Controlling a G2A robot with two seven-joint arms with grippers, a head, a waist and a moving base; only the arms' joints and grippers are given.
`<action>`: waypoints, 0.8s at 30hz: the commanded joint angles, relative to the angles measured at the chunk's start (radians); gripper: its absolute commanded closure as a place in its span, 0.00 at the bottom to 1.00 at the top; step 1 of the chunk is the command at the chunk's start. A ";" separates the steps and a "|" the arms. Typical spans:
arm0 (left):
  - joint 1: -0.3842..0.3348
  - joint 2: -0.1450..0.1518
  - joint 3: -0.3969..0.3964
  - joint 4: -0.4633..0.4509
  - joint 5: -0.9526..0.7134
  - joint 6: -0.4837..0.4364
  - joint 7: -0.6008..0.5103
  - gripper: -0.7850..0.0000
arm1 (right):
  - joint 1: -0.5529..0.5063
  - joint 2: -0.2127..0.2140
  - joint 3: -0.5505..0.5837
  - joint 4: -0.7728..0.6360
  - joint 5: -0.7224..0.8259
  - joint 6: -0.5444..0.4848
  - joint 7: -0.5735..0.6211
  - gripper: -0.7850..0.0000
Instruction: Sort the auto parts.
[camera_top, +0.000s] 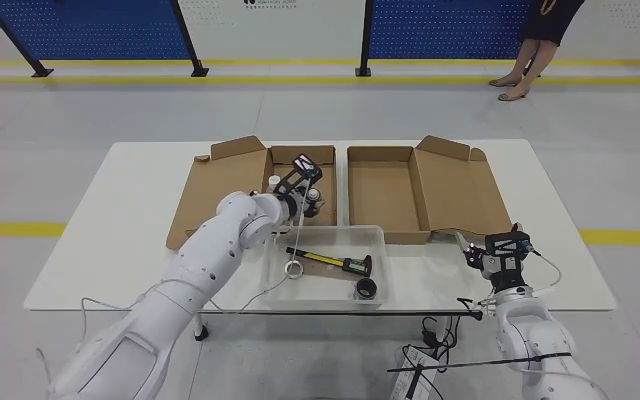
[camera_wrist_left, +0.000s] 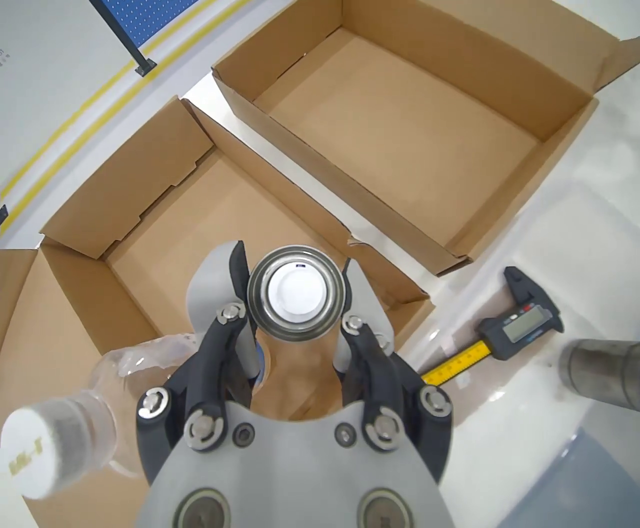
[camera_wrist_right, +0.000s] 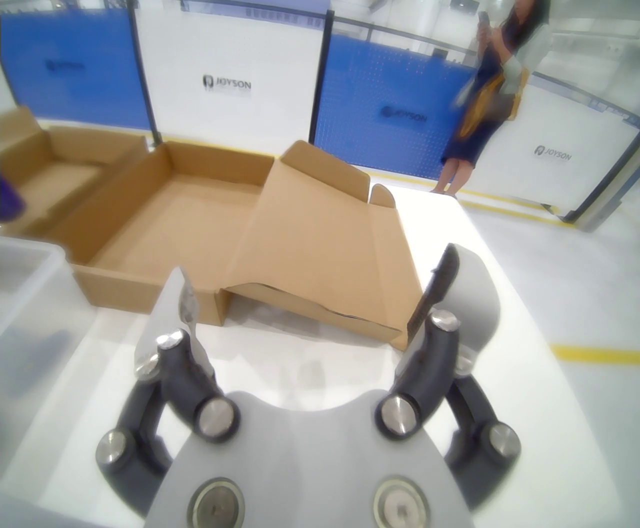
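Top view: white table (camera_top: 130, 220), blue panels (camera_top: 100, 25)

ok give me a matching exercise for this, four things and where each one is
1 metal can
2 caliper
3 plastic bottle
4 right gripper

a in the clear bin
b open, over the table
c in the cardboard box below the left gripper
d clamped in the left gripper

Pairs: 1-d, 2-a, 3-c, 4-b
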 joint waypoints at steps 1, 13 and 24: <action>-0.010 -0.007 0.006 0.025 -0.001 -0.005 0.004 1.00 | 0.000 0.000 0.000 0.000 0.000 0.000 0.000 0.00; -0.038 -0.040 0.021 0.127 -0.038 -0.017 0.003 1.00 | 0.000 0.000 0.000 0.000 0.000 0.000 0.000 0.00; -0.046 -0.056 0.018 0.162 -0.040 -0.019 0.000 0.58 | 0.000 0.000 0.000 0.000 0.000 0.000 0.000 0.00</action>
